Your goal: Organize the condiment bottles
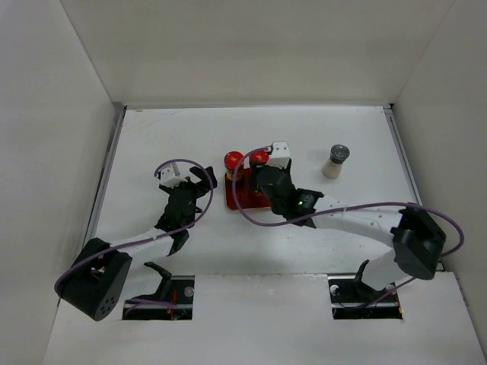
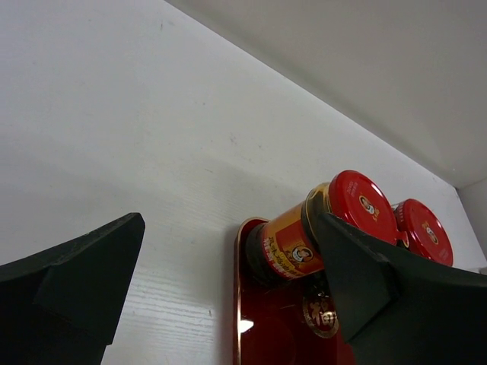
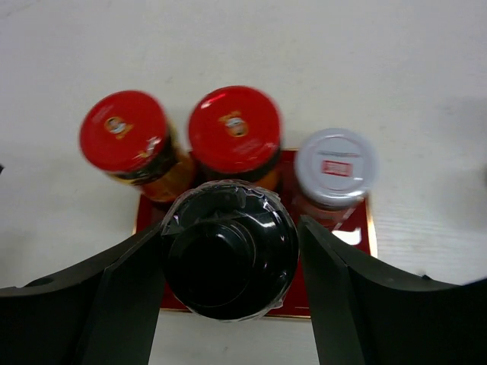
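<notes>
Two red-capped condiment bottles [image 3: 123, 131] [image 3: 233, 129] with dark contents stand at the back of the red tray [image 3: 144, 220], and a white-capped jar [image 3: 335, 166] stands beside them. My right gripper [image 3: 230, 232] is shut on a black-capped bottle [image 3: 228, 262] held over the tray's front. A grey-capped jar [image 1: 335, 160] stands alone on the table to the right. My left gripper [image 2: 228, 228] is wide open just left of the tray [image 2: 266, 327]. One of its fingers passes in front of the nearer red-capped bottle [image 2: 293, 247] without gripping it.
White walls enclose the table on three sides. The right arm's purple cable loops over the tray [image 1: 242, 201] near the red-capped bottles [image 1: 233, 161]. The left gripper [image 1: 199, 182] sits close to the tray's left edge.
</notes>
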`<move>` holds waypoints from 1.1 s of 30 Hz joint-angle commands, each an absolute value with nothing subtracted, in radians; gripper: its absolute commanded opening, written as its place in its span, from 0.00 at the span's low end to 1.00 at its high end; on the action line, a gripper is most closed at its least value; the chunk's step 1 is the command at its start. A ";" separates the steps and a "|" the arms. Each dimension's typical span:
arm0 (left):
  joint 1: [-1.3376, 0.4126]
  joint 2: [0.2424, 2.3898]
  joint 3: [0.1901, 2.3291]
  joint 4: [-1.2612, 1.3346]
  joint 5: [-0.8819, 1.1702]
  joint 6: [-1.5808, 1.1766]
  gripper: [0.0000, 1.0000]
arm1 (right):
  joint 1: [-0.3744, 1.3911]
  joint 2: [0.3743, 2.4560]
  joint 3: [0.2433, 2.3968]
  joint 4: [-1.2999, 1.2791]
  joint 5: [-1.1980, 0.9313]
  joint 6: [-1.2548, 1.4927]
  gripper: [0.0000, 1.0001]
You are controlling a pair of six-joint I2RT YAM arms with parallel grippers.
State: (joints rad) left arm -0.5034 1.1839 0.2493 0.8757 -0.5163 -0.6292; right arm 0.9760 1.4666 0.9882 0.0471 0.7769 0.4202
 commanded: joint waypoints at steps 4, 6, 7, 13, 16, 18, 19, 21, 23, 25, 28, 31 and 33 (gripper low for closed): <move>-0.490 1.138 0.230 0.904 -0.532 -0.637 1.00 | 1.005 1.633 1.117 0.239 0.697 0.382 0.47; -0.492 1.141 0.229 0.910 -0.537 -0.637 1.00 | 1.009 1.673 1.129 0.251 0.672 0.387 0.48; -0.489 1.155 0.230 0.914 -0.534 -0.638 1.00 | 1.010 1.690 1.132 0.255 0.661 0.391 0.48; -0.493 1.164 0.238 0.916 -0.511 -0.638 1.00 | 1.027 1.735 1.120 0.255 0.658 0.419 0.58; -0.493 1.161 0.242 0.905 -0.502 -0.640 1.00 | 1.029 1.723 1.103 0.259 0.653 0.420 0.73; -0.495 1.147 0.238 0.905 -0.506 -0.640 1.00 | 1.029 1.692 1.098 0.247 0.660 0.408 0.85; -0.495 1.147 0.236 0.908 -0.509 -0.640 1.00 | 1.029 1.662 1.086 0.245 0.663 0.403 0.90; -0.493 1.161 0.239 0.905 -0.509 -0.640 1.00 | 1.024 1.583 1.048 0.253 0.673 0.394 0.95; -0.492 1.155 0.238 0.905 -0.509 -0.640 1.00 | 0.993 1.502 1.010 0.255 0.681 0.382 0.98; -0.493 1.146 0.236 0.905 -0.515 -0.640 1.00 | 0.937 1.425 0.968 0.255 0.684 0.370 0.99; -0.499 1.170 0.247 0.905 -0.509 -0.638 1.00 | 0.810 1.339 0.905 0.247 0.716 0.399 0.97; -0.504 1.163 0.247 0.904 -0.509 -0.638 1.00 | 0.642 1.321 0.888 0.223 0.791 0.393 0.95; -0.505 1.158 0.244 0.904 -0.512 -0.638 1.00 | 0.538 1.347 0.911 0.198 0.831 0.348 0.99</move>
